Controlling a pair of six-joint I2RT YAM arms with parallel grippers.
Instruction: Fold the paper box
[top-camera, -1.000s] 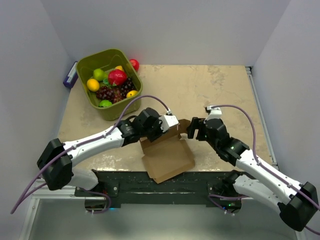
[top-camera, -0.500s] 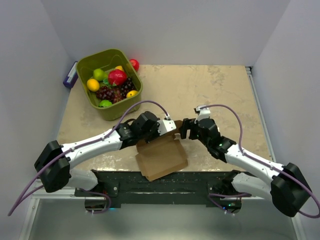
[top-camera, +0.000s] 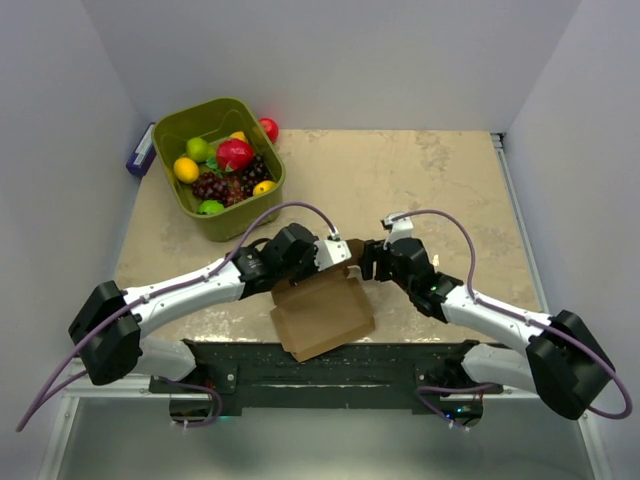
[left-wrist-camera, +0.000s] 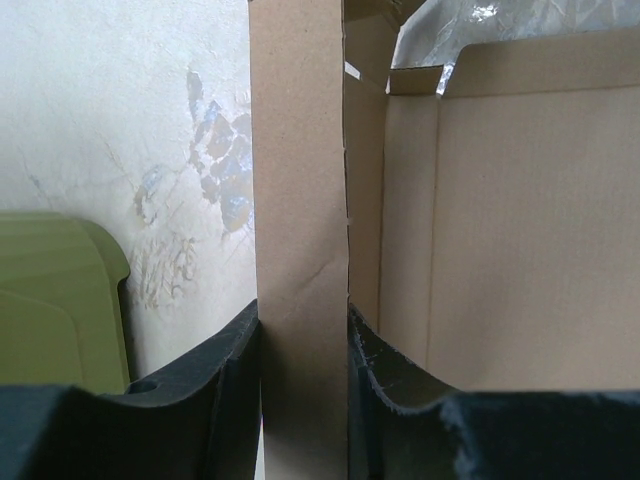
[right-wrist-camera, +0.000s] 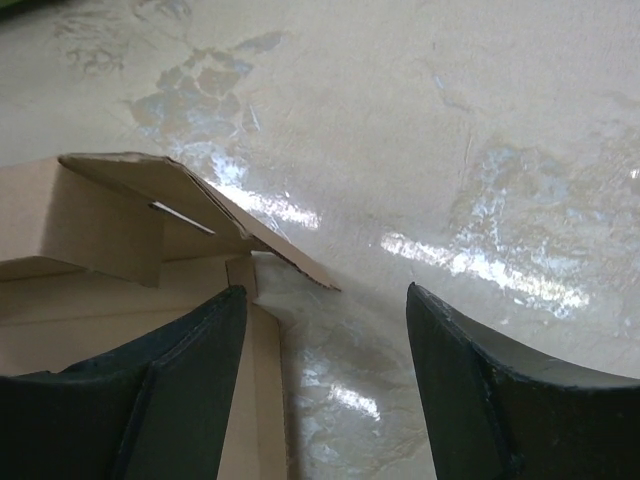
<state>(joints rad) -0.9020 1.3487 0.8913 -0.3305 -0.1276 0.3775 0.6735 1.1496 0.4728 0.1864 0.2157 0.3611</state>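
We found the paper box (top-camera: 325, 315) half formed: left gripper (left-wrist-camera: 302, 335) clamped one wall (left-wrist-camera: 298, 150), right gripper (right-wrist-camera: 325, 300) spread empty, flaps (right-wrist-camera: 200, 195) not yet folded.

Paper box (top-camera: 322, 315) slid left; right jaws moved in at its far-right corner flap.

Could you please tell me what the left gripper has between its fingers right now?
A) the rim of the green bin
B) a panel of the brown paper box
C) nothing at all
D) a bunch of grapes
B: in the left wrist view the left gripper is closed on an upright cardboard panel of the paper box, with one dark finger against each face.
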